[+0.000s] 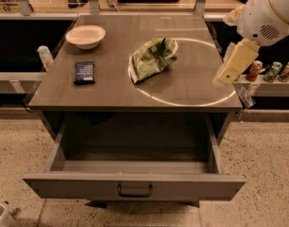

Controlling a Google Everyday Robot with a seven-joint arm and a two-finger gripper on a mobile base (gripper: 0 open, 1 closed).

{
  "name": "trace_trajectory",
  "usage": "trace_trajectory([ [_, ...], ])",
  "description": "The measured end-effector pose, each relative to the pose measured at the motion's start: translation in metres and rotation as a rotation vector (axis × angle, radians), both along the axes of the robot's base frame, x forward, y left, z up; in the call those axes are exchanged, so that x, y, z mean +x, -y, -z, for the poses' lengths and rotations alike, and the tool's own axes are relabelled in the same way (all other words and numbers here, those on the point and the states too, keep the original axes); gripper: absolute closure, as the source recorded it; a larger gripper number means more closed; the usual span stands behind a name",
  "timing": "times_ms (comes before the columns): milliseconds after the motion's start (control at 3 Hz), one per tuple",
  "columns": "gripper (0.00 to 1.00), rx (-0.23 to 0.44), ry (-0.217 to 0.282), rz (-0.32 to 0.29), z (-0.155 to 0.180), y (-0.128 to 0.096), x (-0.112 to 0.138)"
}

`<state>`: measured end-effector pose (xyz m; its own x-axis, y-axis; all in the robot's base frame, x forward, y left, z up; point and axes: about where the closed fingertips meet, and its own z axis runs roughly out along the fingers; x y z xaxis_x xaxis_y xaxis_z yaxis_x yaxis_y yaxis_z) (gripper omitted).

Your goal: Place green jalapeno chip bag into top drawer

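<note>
The green jalapeno chip bag (153, 59) is lying on the worktop (182, 86), beyond the gaping top drawer (135, 186). The gripper (225, 75) is hovering at the right edge, open or closed I cannot tell; it should be coming down over the crumpled middle.

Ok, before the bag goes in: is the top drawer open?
Open: the top drawer is pulled out, its inside showing. The green jalapeno chip bag lies on the table; the gripper hovers over the table's right edge.
</note>
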<state>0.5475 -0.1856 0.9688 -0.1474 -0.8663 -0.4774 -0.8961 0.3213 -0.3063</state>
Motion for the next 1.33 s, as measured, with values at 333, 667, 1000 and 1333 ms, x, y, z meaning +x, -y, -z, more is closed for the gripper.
trace_trajectory([
  [333, 0.0, 0.054, -0.014, -0.085, 0.014, -0.032, 0.022],
  [667, 0.0, 0.084, -0.028, -0.169, 0.025, -0.061, 0.044],
  [1000, 0.0, 0.108, -0.059, -0.244, 0.044, -0.088, 0.063],
  [1333, 0.0, 0.094, -0.069, -0.303, 0.056, -0.108, 0.077],
])
